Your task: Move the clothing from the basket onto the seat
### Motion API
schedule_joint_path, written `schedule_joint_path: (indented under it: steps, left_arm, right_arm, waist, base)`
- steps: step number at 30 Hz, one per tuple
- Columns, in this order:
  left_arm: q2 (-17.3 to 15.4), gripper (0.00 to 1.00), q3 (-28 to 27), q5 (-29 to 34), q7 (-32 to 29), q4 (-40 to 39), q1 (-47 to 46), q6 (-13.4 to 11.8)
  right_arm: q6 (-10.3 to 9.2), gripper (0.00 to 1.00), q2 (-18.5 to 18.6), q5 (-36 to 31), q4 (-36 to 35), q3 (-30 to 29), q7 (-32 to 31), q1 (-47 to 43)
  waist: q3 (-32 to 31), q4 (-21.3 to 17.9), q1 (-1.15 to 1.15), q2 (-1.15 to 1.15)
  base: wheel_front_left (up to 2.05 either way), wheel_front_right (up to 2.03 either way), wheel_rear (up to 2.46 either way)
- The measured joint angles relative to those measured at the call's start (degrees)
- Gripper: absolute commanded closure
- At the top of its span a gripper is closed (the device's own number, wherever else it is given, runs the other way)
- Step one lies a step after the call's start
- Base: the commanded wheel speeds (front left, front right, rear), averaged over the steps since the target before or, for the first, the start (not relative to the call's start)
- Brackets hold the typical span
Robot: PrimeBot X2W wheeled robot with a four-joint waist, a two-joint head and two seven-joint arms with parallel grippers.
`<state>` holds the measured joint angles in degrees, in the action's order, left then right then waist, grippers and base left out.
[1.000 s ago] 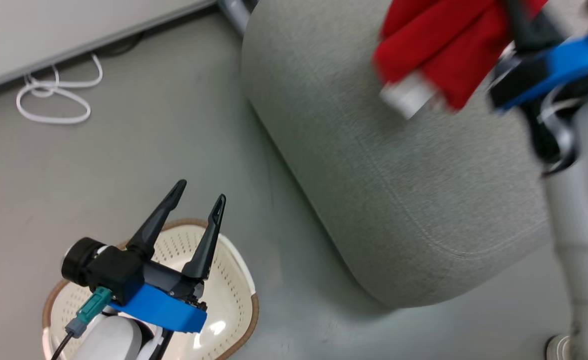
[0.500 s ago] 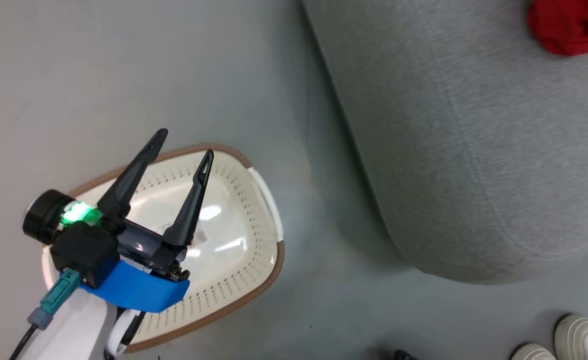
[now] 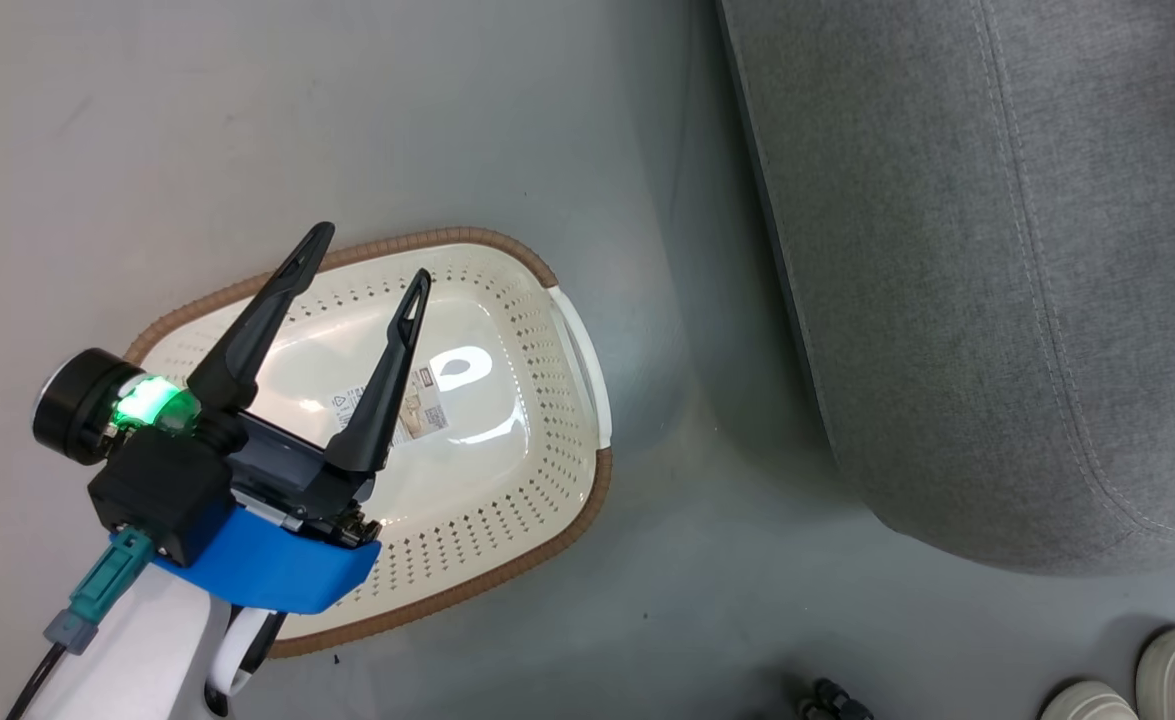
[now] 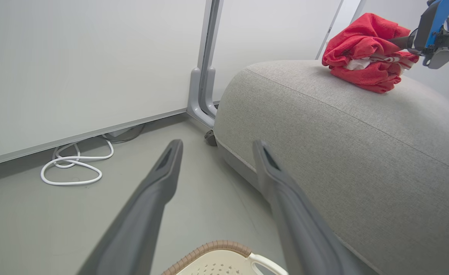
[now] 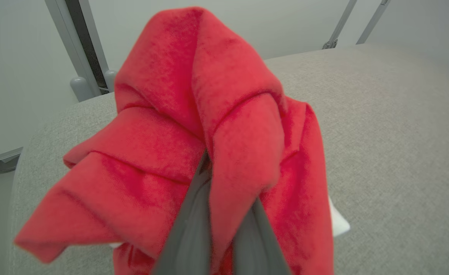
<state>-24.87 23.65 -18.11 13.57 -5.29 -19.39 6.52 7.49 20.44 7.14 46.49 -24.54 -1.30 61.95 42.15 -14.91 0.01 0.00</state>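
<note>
The cream basket [image 3: 507,300] with a brown rim stands on the floor, with only a label on its bottom. My left gripper [image 3: 372,255] hangs open above it, nothing between its fingers; the left wrist view has this gripper [image 4: 217,144] above the basket's rim [image 4: 220,246]. The grey seat [image 3: 997,250] stands to the right of the basket. On top of the seat [image 4: 342,145] rests a bunch of red clothing [image 4: 362,49] with white trim. My right gripper [image 4: 394,40] is shut on it. In the right wrist view the clothing [image 5: 193,107] drapes over that gripper [image 5: 211,172] above the seat [image 5: 381,114].
A person's white shoes [image 3: 1167,670] stand on the floor at the seat's near corner. A small dark object [image 3: 832,698] lies nearby. A white cable [image 4: 73,168] is coiled by the pale partition wall [image 4: 86,76] and its grey post [image 4: 205,88].
The head camera has swung, so the basket now sits higher and fuller in the picture and the red clothing has slid out at the top right. My left gripper stays open over the basket.
</note>
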Motion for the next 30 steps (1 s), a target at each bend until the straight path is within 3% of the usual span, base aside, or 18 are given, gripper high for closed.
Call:
schedule_joint_path:
  steps: [16, 22, 30]
  left_arm:
    - [5.14, 0.0, 1.31, -3.72, 1.31, 9.23, 1.05, 0.14]
    - [7.22, 0.0, 0.23, -5.05, 1.42, 12.47, 3.21, 0.43]
    - [9.68, 0.0, -2.64, -5.54, 1.42, 15.7, 8.01, 0.59]
  right_arm:
    - [0.0, 0.0, -2.7, 1.09, 2.19, 6.78, 5.55, -8.7]
    - [0.0, 0.0, -4.55, 3.66, -3.74, 10.84, 7.19, -16.12]
    - [0.0, 0.0, -9.92, 3.13, -15.14, 15.78, 7.95, -30.04]
  waist:
    - [-12.16, 0.73, -0.01, 0.0]
    - [-18.97, 1.09, -0.01, 0.0]
    - [-27.06, 1.0, -0.02, 0.0]
  base:
    - [0.0, 0.0, 0.0]
    - [0.0, 0.0, 0.0]
    - [0.0, 0.0, 0.0]
